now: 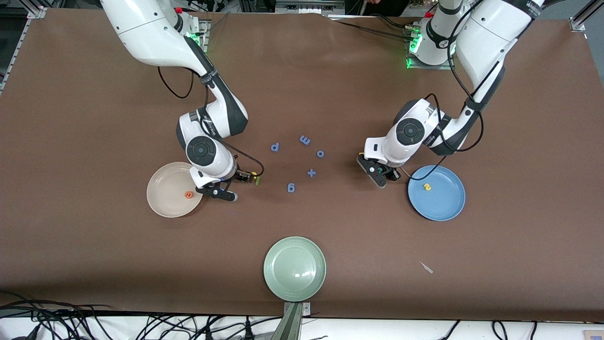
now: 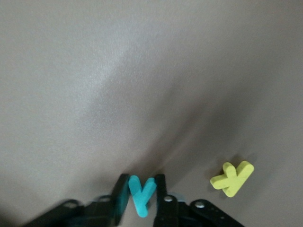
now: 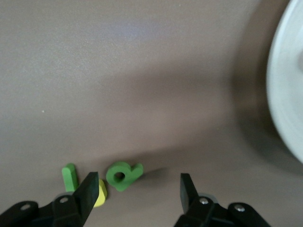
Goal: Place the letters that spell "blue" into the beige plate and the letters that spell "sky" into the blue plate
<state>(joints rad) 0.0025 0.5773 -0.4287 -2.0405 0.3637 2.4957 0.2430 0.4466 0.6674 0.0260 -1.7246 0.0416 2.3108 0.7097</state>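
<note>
Teal y pinched in left gripper; right gripper open, apparently empty.

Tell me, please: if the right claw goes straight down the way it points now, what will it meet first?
Probably the dark green b, which lies on the table between the right claw's open fingers; depth is hard to judge.
</note>
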